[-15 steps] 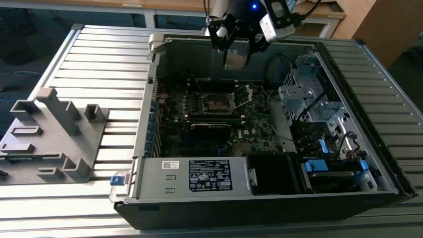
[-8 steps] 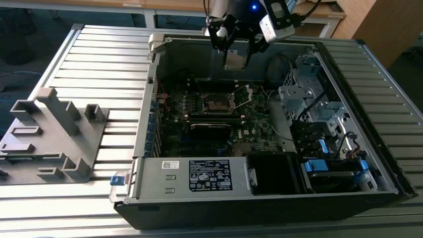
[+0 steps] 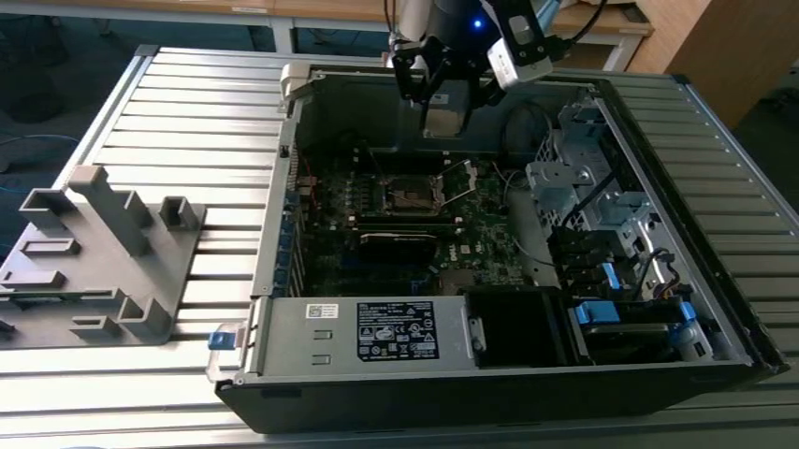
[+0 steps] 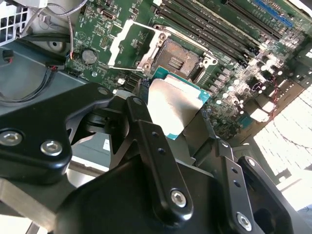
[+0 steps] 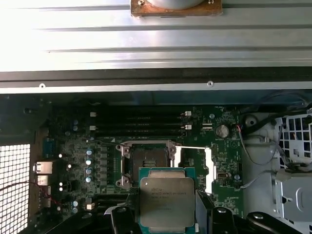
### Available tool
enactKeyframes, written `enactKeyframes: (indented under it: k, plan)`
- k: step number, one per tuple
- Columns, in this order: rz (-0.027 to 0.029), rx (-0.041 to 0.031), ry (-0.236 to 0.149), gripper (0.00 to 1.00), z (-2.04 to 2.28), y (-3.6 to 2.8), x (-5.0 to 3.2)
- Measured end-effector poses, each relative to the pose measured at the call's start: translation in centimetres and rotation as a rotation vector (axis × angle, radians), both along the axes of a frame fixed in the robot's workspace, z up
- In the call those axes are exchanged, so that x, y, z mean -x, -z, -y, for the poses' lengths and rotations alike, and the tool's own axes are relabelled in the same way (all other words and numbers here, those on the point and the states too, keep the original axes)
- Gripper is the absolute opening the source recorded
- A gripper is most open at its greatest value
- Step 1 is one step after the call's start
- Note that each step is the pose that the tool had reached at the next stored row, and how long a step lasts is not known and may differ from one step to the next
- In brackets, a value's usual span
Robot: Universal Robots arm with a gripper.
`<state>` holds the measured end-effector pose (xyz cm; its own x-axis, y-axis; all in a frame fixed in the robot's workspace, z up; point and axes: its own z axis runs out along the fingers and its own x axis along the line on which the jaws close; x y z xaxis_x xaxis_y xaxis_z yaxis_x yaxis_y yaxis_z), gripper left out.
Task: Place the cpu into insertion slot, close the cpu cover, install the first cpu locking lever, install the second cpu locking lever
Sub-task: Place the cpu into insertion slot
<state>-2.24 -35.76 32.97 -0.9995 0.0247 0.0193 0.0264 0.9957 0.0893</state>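
Note:
My gripper is shut on the cpu, a flat square chip with a dull metal top and a green rim, held by two opposite edges between black fingers. In both wrist views the chip hangs above the motherboard, beside the insertion slot and well clear of it. The slot is a dark bare square in a metal frame. The cpu cover is swung open to one side of it; it is also seen as a silvery frame. In the exterior view the gripper is inside the case in front of its far wall, just beyond the slot. I cannot tell the locking levers apart from the socket frame.
The open computer case lies on a slatted metal table. A labelled power supply and a drive cage with blue tabs fill its near end. Memory slots run beside the socket. A grey plastic fixture stands at the exterior view's left.

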Motion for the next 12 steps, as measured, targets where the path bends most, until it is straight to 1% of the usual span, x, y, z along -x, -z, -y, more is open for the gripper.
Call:
enactKeyframes:
  k: [12]
  plan:
    - [0.0000,0.0000,0.000,0.54,0.00,1.42,0.00]
